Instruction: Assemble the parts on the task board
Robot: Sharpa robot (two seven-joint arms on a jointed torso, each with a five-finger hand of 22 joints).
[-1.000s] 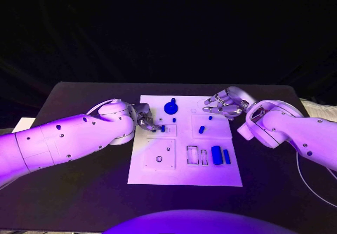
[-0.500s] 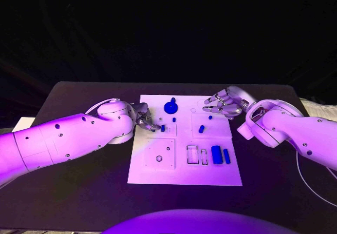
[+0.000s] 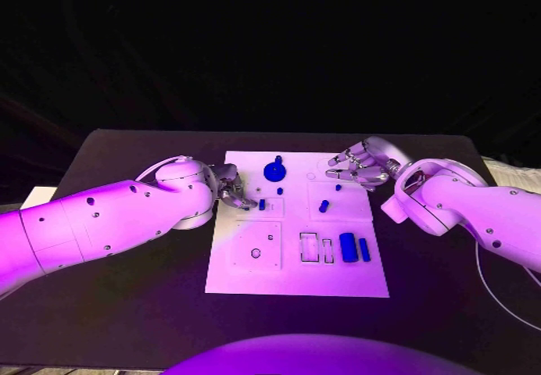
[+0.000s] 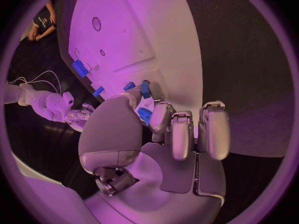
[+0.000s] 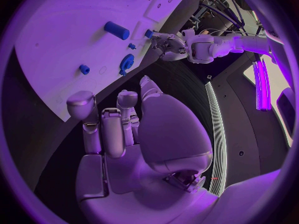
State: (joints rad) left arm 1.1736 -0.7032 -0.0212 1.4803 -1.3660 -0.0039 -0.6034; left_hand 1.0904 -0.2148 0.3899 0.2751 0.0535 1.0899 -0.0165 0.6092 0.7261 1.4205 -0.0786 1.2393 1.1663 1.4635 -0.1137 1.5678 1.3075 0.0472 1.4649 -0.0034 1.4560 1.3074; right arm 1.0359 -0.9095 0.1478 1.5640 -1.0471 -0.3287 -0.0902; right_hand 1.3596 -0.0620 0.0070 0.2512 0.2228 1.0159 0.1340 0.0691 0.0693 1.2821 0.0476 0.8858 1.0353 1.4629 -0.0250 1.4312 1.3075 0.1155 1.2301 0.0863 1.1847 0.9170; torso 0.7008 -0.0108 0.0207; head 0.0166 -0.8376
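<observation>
Barely anything's moved over the last second: the left hand (image 3: 234,193) still pinches a small blue plastic peg (image 3: 262,205) at the flat white task board's (image 3: 295,285) left side. Right hand (image 3: 361,167) hovers loose, holding nothing. Looks like seating's still underway.

A black table (image 3: 135,312) with a white cable (image 3: 496,293) by its right edge

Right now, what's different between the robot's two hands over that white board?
The left hand sits at the task board's left edge, fingers closed on a small blue part; the right hand sits by the board's far right corner and holds nothing. The left hand's fingertips reach down toward the board, while the right hand's fingers are curled above it, apart from the parts. Both are silver hands on white arms.
</observation>
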